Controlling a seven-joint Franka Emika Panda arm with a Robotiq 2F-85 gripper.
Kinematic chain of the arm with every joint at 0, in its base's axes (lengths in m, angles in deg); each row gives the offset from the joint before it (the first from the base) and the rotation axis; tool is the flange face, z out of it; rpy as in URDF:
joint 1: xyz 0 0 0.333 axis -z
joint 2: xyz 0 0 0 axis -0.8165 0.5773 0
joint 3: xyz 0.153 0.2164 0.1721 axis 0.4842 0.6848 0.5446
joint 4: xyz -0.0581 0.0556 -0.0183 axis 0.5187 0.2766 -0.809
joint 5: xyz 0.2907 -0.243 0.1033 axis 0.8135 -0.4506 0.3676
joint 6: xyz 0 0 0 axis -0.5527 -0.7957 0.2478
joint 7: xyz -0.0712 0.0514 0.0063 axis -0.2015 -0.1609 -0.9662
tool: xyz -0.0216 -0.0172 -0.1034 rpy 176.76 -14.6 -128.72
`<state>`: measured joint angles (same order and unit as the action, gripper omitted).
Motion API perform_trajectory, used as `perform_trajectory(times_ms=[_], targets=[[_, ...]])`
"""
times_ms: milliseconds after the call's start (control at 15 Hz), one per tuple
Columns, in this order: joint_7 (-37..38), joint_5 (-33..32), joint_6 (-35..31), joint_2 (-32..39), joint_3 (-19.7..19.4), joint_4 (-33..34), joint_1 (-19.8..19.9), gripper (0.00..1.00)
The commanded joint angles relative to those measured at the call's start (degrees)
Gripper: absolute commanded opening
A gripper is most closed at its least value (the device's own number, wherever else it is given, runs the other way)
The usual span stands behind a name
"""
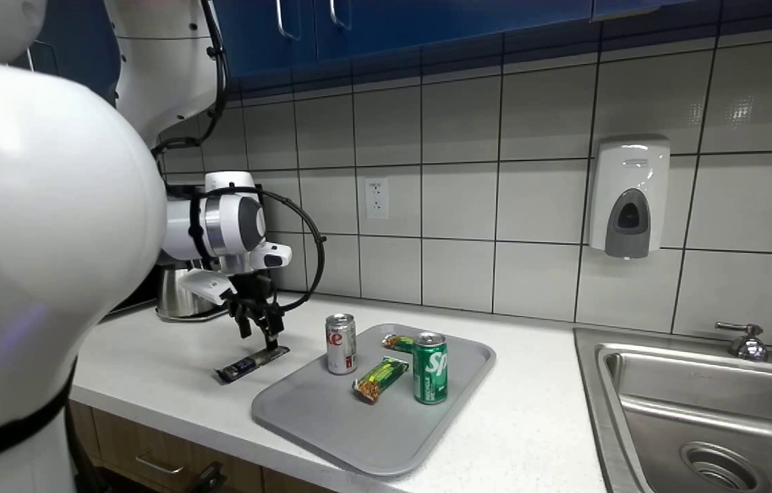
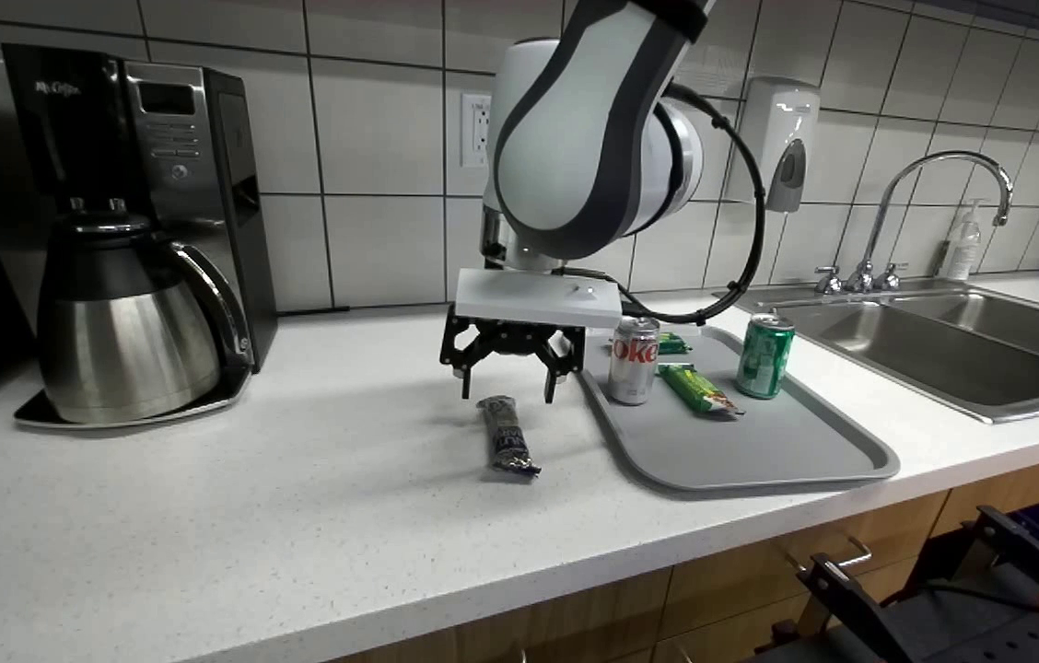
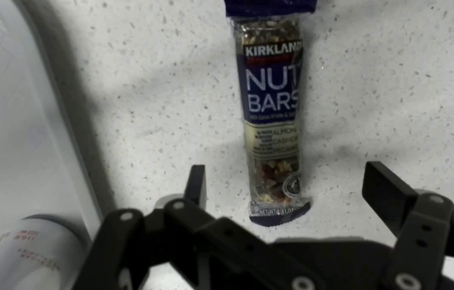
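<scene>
- A white-tiled wall [image 1: 543, 205] is seen at the back, its tiles parted by dark grout lines.
- A white speckled countertop [image 2: 298, 516] is laid out below the wall, with wooden drawers [image 2: 575, 608] fitted under its front edge.
- A white Franka Emika Panda arm [image 2: 575, 157] is extended over the countertop, its wrist end pointed downward.
- A stainless-steel double sink [image 1: 708, 411] is let into the countertop.
- A Mr. Coffee coffee maker [image 2: 192, 184] is stood near the wall.
- A gray tray [image 2: 759, 456] is placed on the countertop between the coffee maker and the sink.
- A stainless-steel carafe [image 2: 128, 341] with a black upper part is seated in the coffee maker.
- A white soap dispenser [image 1: 631, 195] is mounted on the wall.
- A Robotiq gripper [image 2: 507, 394] is held above the countertop, its black fingers [image 3: 384, 193] spread wide to either side of one end of a Kirkland Nut Bars bar [image 3: 273, 121]; in the wrist view, bare counter is seen between each fingertip and the wrapper.
- A Sprite can [image 1: 430, 370] is stood upright on the tray.
- A silver Coke can [image 2: 633, 362] is stood upright near the tray's gripper-side rim.
- The Kirkland Nut Bars bar is laid flat on the countertop, label up, just beside the tray.
- A green-wrapped bar [image 1: 380, 378] is laid between the cans; a second green-wrapped bar [image 1: 397, 342] is partly hidden by the Sprite can in an exterior view.
</scene>
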<state>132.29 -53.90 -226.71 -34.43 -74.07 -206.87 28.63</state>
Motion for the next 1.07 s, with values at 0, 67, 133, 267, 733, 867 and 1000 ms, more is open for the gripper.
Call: perform_trajectory(times_ms=[0,67,133,267,733,867,1000], targets=[[-0.6,-0.3,2.8,-3.0,-1.0,0.0,-0.7,1.0],[-0.3,-0.7,2.9,-3.5,-1.3,0.0,-0.8,1.0],[-0.1,-1.0,3.0,-4.1,-1.6,0.0,-0.8,1.0],[0.3,-1.5,3.3,-5.1,-2.1,0.1,-0.8,1.0],[2.3,-4.6,4.0,-9.0,-3.6,0.2,0.0,1.0],[2.4,-5.3,4.1,-9.8,-3.6,0.1,0.6,1.0],[1.7,-5.2,4.1,-10.7,-3.2,0.1,1.6,1.0]])
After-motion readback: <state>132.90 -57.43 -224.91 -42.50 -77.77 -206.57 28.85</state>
